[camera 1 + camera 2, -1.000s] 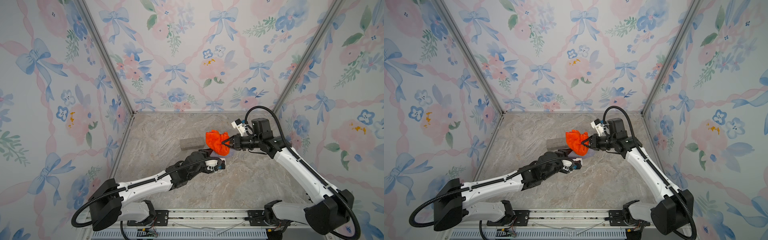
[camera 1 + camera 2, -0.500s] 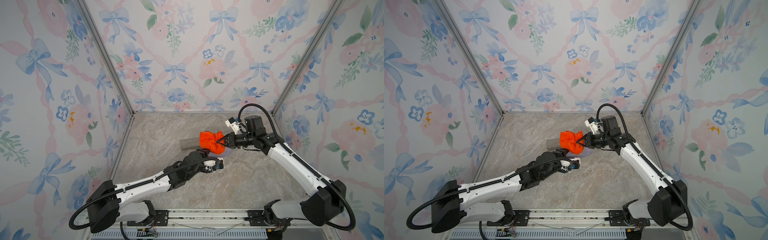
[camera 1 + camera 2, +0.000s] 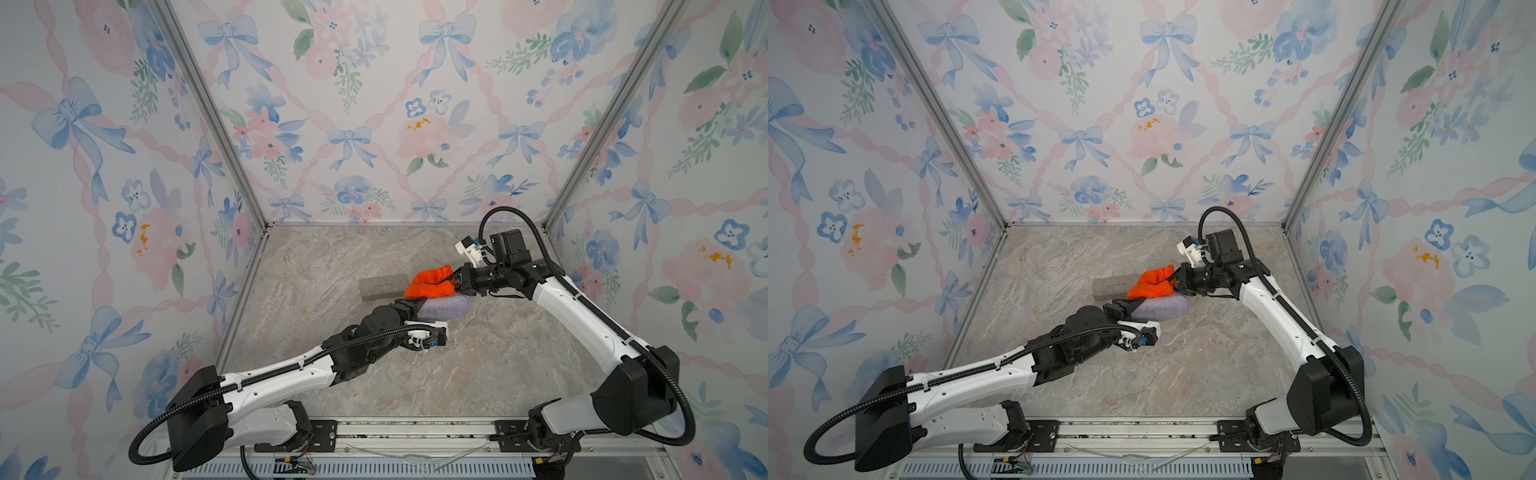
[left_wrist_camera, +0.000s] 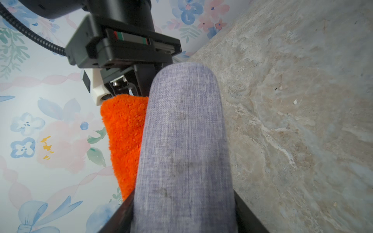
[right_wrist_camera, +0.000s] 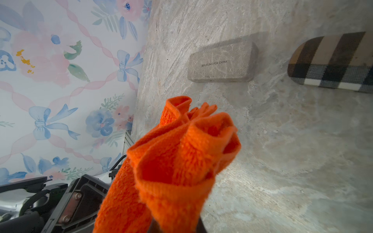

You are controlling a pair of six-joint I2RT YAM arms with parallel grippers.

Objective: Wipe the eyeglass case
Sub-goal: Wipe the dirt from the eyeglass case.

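Wiping step is in hand. The left fingers [image 4: 245, 222] clamp the near end of the blue-grey fabric eyeglass case [image 3: 446, 307], one on each long side, and hold it out lengthwise, well above the table [image 3: 478, 374] near its middle. The right fingers [image 3: 460, 280] are closed on a bunched orange cloth [image 3: 430, 282], which lies along the upper long side of the case and touches it, as both top views and the left wrist view show. Dull grey smudges show on the case face seen from the left wrist, and the cloth is not on that face, so the task looks only partly done. The next move probably calls for dragging the cloth along or across the fabric with light pressure while the left grip stays firm, perhaps turning the case to reach the smudged face. A grey case [image 3: 382, 286] lies on the table to the left, well below the cloth and out of a stroke's way. A plaid case [image 5: 333, 60] lies beside it in the right wrist view; I cannot find it in the top views.
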